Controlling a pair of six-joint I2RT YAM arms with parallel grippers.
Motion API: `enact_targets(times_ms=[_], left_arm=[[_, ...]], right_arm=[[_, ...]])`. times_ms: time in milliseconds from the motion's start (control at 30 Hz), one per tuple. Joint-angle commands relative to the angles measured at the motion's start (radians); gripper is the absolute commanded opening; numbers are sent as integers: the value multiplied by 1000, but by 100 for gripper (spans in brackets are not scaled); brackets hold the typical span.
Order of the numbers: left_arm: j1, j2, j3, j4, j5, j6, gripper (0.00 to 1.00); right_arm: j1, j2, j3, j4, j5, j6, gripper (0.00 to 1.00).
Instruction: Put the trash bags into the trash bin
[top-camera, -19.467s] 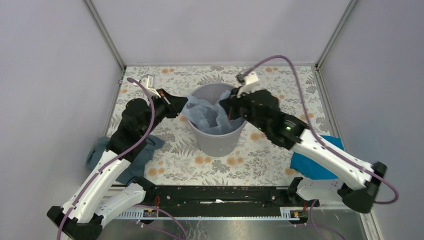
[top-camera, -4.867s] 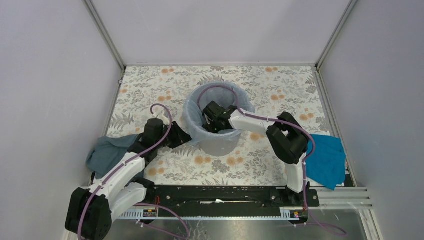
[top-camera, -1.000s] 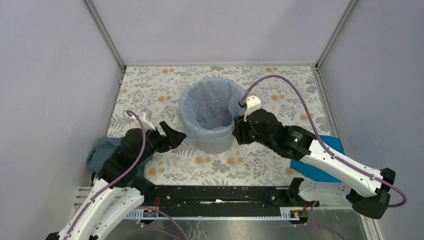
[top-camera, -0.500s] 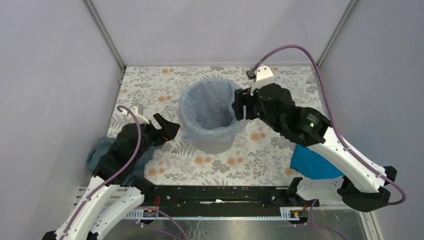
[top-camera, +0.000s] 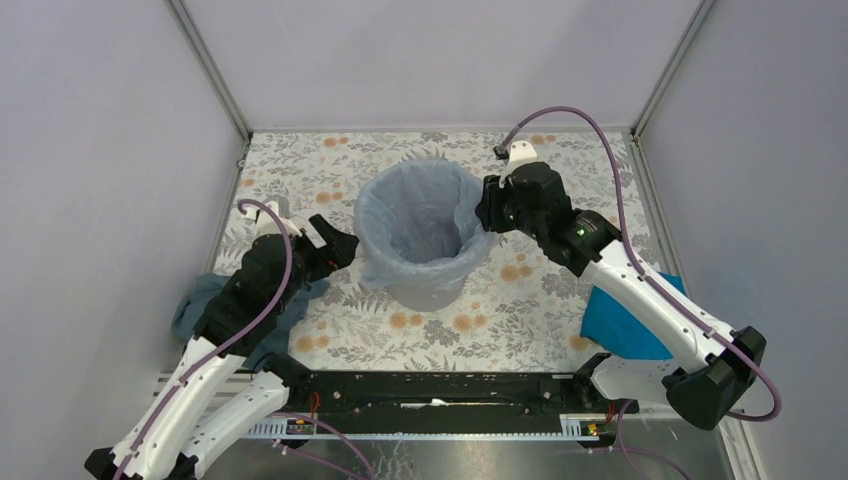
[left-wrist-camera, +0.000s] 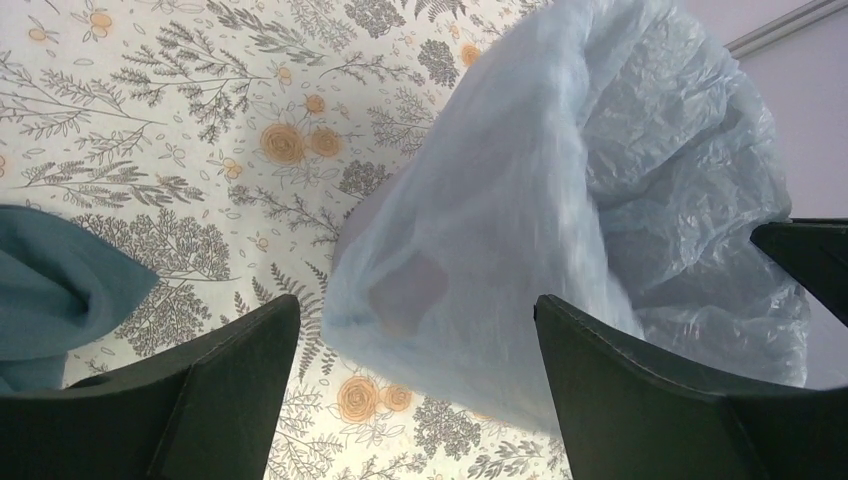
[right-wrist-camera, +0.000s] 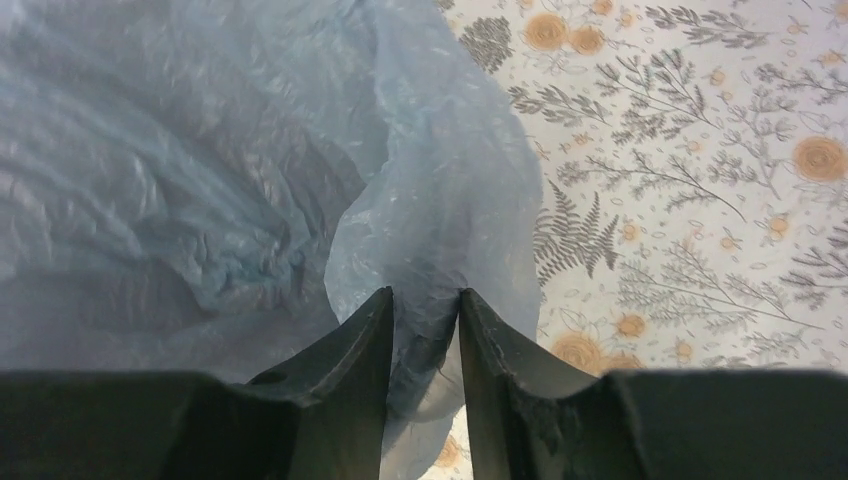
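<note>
From the top view, the trash bin (top-camera: 428, 292) is standing upright near the middle of the flower-patterned table (top-camera: 320, 165). The trash bag (top-camera: 415, 215) is sitting inside it as a liner, its pale-blue film lying against the inner wall, folding over the rim and hanging some way down the outside. The left gripper (top-camera: 340, 245) is hovering just beside the bin's left wall, its jaws spread wide and holding nothing. The right gripper (top-camera: 487, 214) is reaching in at the right side of the rim, where the film is bulging outward. A teal-grey cloth (top-camera: 200, 305) is lying crumpled by the left arm, and a bright blue cloth (top-camera: 620, 325) is lying partly under the right arm, both well apart from the bin.

From the left wrist, the left gripper (left-wrist-camera: 415, 310) is facing the bag-covered side of the bin, the two dark fingers (left-wrist-camera: 230, 395) standing far apart with only air between them. The trash bag (left-wrist-camera: 560, 180) is filling the upper right, wrinkled and draping down over the wall. The teal-grey cloth (left-wrist-camera: 60, 290) is showing at the left edge on the table (left-wrist-camera: 150, 120).

From the right wrist, the right gripper (right-wrist-camera: 425, 298) is pinching a hanging fold of the trash bag (right-wrist-camera: 200, 170), the fingers (right-wrist-camera: 350, 360) standing close together with film caught in the narrow slot between them. The bag's creased interior is spreading to the left, and the table (right-wrist-camera: 700, 150) is showing to the right
</note>
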Motion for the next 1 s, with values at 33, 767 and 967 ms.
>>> enact_targets(times_ms=[33, 767, 967], left_arm=[[-2, 32, 71, 102, -28, 54, 92], [37, -1, 87, -35, -132, 59, 94], [79, 141, -6, -25, -105, 7, 93]], right_arm=[[1, -56, -117, 91, -24, 29, 36], [2, -136, 138, -130, -82, -22, 100], [1, -249, 83, -152, -81, -21, 100]])
